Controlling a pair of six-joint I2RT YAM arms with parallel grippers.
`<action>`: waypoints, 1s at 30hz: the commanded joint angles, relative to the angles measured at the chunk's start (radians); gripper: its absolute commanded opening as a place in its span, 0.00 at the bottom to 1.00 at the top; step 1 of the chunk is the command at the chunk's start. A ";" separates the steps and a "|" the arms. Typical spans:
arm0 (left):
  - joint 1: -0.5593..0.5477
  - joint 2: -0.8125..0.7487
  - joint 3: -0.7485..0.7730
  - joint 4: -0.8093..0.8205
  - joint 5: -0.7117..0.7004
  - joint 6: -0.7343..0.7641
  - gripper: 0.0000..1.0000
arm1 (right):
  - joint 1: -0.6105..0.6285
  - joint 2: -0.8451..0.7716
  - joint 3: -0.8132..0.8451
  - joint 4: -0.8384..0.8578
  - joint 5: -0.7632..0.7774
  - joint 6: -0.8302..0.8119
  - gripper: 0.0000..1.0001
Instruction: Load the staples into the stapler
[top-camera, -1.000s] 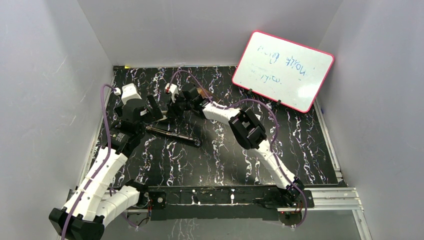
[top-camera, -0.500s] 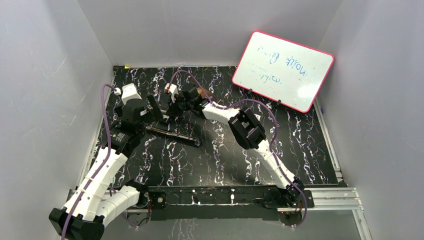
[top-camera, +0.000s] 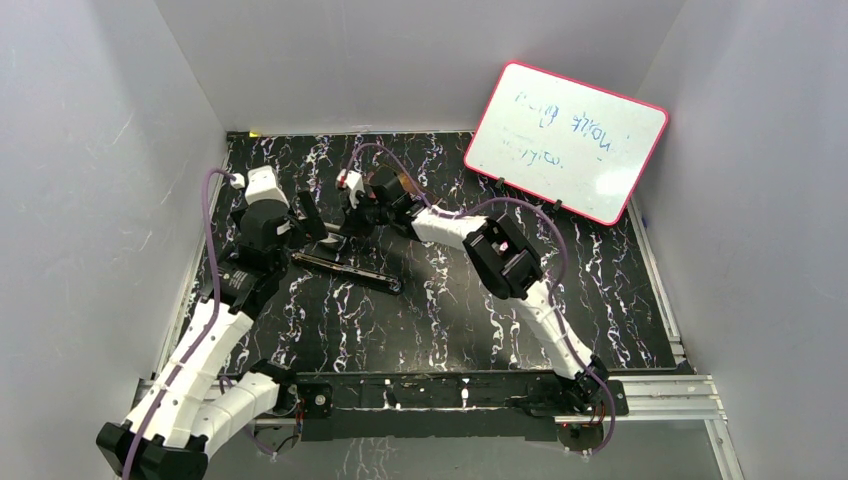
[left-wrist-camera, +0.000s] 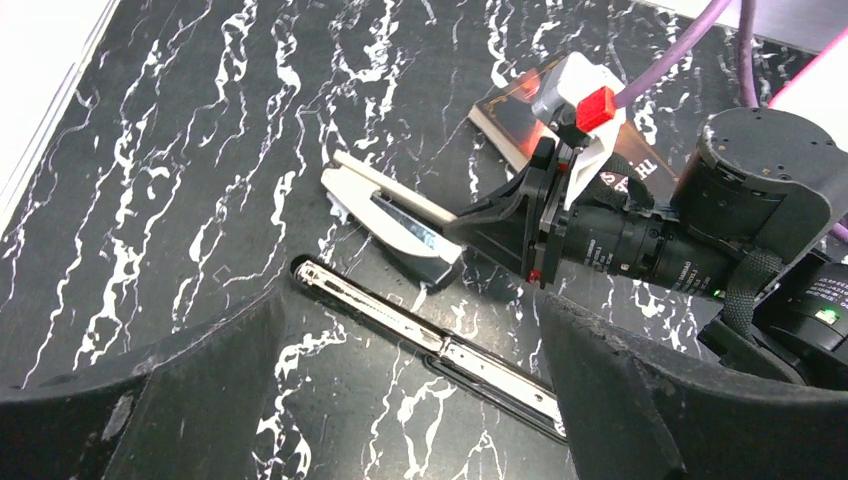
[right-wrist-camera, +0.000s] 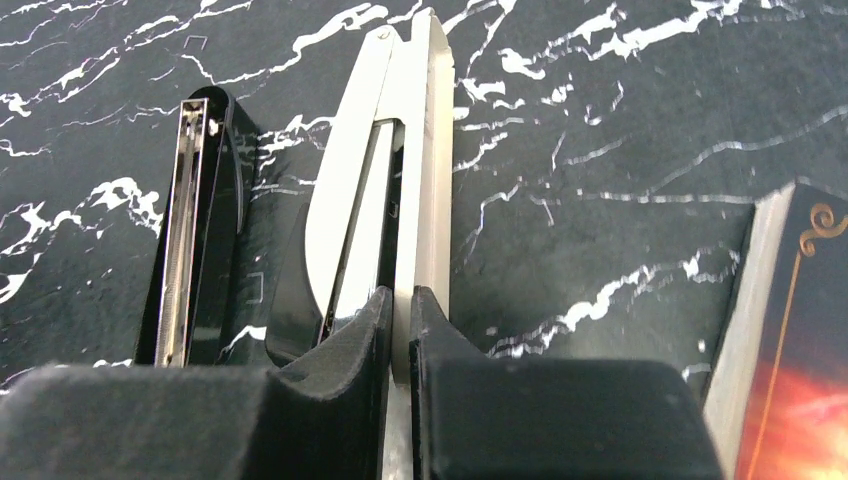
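Observation:
A black stapler lies opened out flat on the marbled table, its metal rail facing up. Just behind it lies a white stapler part with a cream top strip, a metal channel and a black tip. My right gripper is shut on the near end of that cream strip; the left wrist view shows it at the part's black end. My left gripper hovers open above the black stapler's rail, touching nothing. Loose staples lie on the table.
A dark book with orange print lies right behind the right gripper. A pink-framed whiteboard leans at the back right. Grey walls close in the table on the left, back and right.
The right gripper has closed onto the cream strip and its arm has shifted a little. The left arm has barely moved and stays open.

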 joint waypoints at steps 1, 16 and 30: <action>0.008 -0.058 -0.018 0.103 0.081 0.100 0.98 | -0.036 -0.152 -0.087 0.020 0.017 0.083 0.00; 0.008 -0.152 -0.255 0.515 0.596 0.492 0.98 | -0.184 -0.606 -0.690 -0.015 -0.040 0.219 0.00; -0.157 0.070 -0.302 0.498 0.983 0.857 0.91 | -0.312 -1.023 -1.138 -0.132 -0.017 0.265 0.00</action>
